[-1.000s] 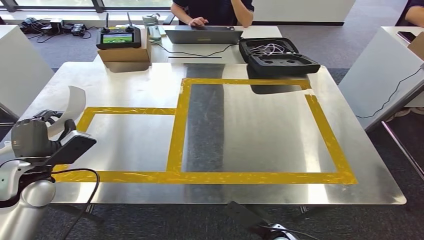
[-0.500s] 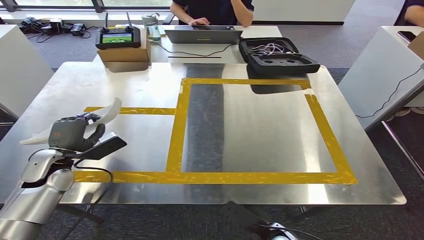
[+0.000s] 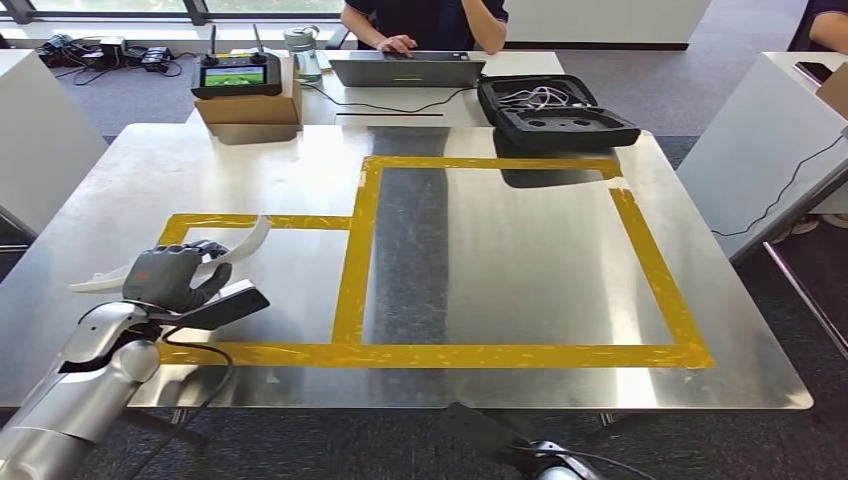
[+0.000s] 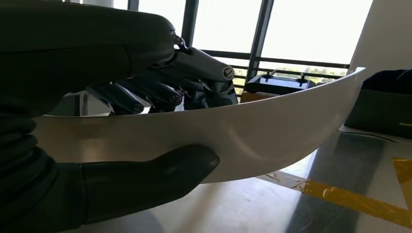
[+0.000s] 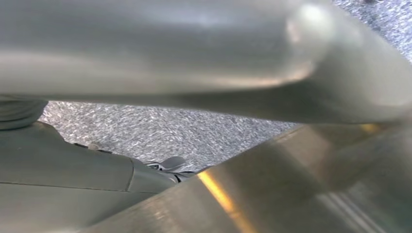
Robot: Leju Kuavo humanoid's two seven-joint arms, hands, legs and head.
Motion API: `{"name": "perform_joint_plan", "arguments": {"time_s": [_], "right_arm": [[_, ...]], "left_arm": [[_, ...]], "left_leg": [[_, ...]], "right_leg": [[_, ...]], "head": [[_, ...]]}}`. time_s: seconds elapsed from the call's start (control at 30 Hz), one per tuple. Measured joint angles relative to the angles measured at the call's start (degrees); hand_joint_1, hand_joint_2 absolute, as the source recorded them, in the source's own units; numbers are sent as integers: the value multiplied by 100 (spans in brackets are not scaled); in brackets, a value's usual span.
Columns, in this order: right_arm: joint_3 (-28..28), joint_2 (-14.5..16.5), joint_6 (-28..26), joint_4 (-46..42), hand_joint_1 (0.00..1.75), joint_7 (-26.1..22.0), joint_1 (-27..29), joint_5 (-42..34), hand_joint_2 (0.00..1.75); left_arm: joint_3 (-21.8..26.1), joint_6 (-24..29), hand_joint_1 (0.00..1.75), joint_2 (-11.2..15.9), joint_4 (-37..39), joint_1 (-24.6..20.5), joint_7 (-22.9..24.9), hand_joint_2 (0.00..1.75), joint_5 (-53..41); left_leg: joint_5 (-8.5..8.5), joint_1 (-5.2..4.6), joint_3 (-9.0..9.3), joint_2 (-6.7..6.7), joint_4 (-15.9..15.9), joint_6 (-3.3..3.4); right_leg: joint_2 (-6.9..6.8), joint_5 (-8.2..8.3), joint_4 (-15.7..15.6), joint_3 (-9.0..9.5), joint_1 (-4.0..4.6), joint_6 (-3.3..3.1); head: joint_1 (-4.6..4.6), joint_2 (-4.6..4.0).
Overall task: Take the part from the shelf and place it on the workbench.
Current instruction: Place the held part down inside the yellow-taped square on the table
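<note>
My left hand [image 3: 172,277] reaches in from the near left corner over the brushed steel workbench [image 3: 500,260], silver forearm angled up toward the table, dark fingers [image 4: 145,92] curled over the top edge of the curved white plastic part [image 3: 245,243] and thumb pressed beneath it, so the part is gripped. The part is a thin, smooth, glossy strip bowed like a crescent, its tip pointing toward the far side. It sits just above the sheet, across the left side of the smaller rectangle of yellow tape [image 3: 350,270]; whether it touches the metal I cannot tell. The steel is reflective, with a dark band mirrored down its middle. My right hand's state: cannot tell.
</note>
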Motion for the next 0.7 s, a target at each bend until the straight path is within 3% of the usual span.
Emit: {"name": "perform_joint_plan", "arguments": {"time_s": [0.63,0.7], "right_arm": [[93,0,108,92,0,-80,-78,91,0],[96,0,99,93,0,-80,-78,92,0]], "left_arm": [[-250,12,175,-10,352,-70,-109,175,-101],[-262,55,87,-15,352,-78,-112,175,-101]], "left_leg": [[0,0,0,0,0,0],[0,0,0,0,0,0]], "right_leg": [[0,-1,1,-1,0,-1],[0,-1,1,-1,0,-1]], "head": [[0,-1],[0,-2]]}}
